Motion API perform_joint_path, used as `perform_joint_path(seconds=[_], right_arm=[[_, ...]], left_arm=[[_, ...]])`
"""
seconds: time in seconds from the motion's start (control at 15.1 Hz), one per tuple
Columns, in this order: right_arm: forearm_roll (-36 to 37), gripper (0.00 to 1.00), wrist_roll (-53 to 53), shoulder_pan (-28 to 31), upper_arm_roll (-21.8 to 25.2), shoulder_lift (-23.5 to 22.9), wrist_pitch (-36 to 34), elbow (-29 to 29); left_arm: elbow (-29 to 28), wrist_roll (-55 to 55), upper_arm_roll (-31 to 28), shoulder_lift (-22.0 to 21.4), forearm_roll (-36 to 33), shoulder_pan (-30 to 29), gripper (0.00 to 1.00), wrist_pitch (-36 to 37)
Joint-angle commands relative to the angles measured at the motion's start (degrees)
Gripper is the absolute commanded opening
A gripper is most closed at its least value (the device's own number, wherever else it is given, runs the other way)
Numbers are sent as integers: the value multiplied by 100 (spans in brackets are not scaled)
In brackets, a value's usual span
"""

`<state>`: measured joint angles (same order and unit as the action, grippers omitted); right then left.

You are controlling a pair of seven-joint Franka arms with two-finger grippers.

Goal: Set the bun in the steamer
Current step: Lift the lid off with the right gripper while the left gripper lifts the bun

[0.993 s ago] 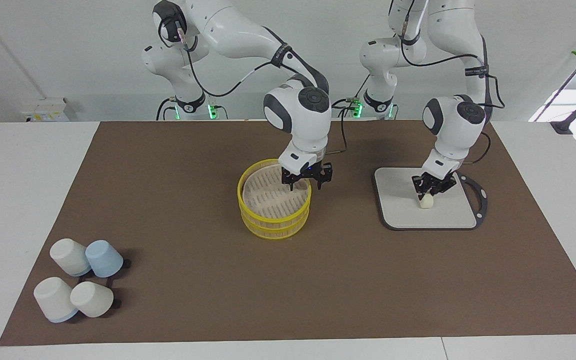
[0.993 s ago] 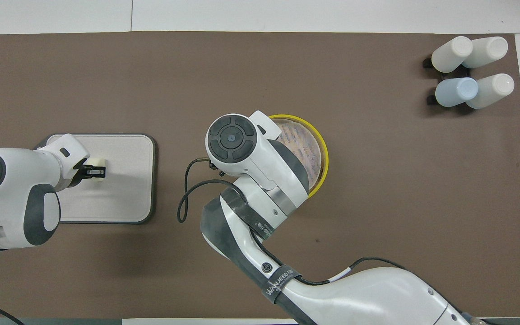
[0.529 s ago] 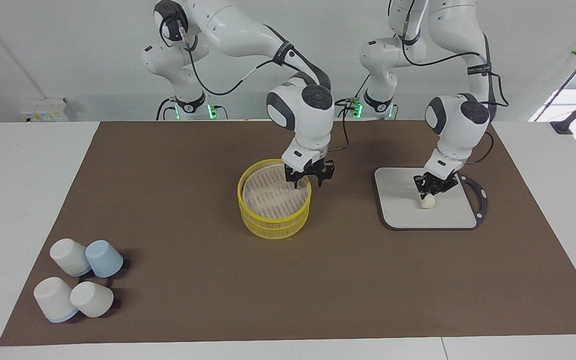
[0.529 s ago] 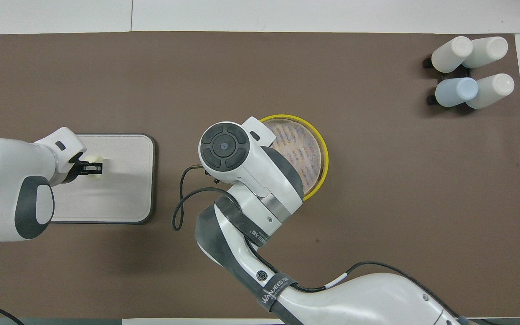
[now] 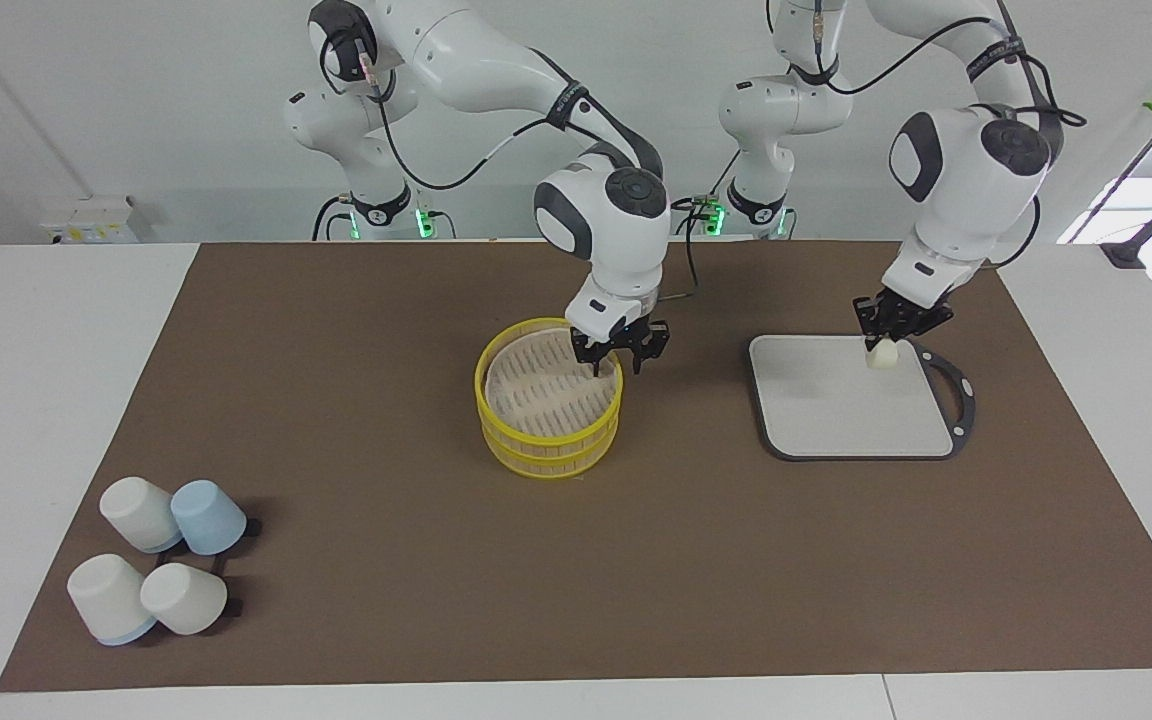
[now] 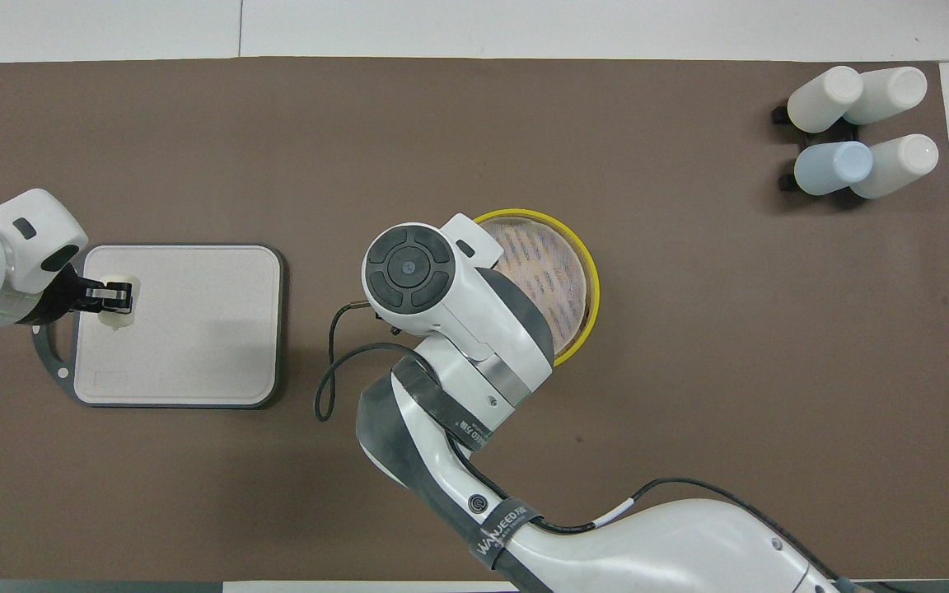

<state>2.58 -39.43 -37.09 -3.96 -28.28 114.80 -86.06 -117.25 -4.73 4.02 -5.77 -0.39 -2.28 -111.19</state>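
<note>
Four cups (image 5: pixel 158 570), one bun (image 5: pixel 880 356), one steamer (image 5: pixel 548 397)

Two white, glossy arms with rounded dark grey joint caps are seen. Black cables are looped along the links and strapped down with black bands; one band is lettered in white. Green lights are lit at both bases.

Grey board (image 5: pixel 836 400), four upturned cups (image 5: pixel 161 570) on mat (image 5: pixel 336 300)
</note>
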Motion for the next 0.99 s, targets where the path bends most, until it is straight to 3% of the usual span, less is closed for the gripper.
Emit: perform_joint_path(seconds=[0.0, 0.07, 0.13, 0.2, 0.73, 0.93], right_arm=[[-108, 49, 94, 61, -17, 174, 122, -218], [-108, 38, 94, 61, -17, 174, 122, -218], [-108, 13, 94, 61, -17, 174, 113, -218], [-117, 0, 94, 61, -17, 174, 113, -218], [-82, 0, 138, 96, 0, 217, -141, -60], [-117, 0, 164, 175, 0, 559, -563, 151]], left_arm=[[412, 86, -42, -143, 4, 52, 22, 711], [474, 86, -42, -152, 13, 61, 22, 800], [475, 86, -42, -161, 13, 61, 22, 810], [475, 86, -42, -179, 13, 61, 22, 810], [466, 112, -33, -188, 13, 70, 23, 801], [457, 104, -33, -188, 13, 61, 23, 801]])
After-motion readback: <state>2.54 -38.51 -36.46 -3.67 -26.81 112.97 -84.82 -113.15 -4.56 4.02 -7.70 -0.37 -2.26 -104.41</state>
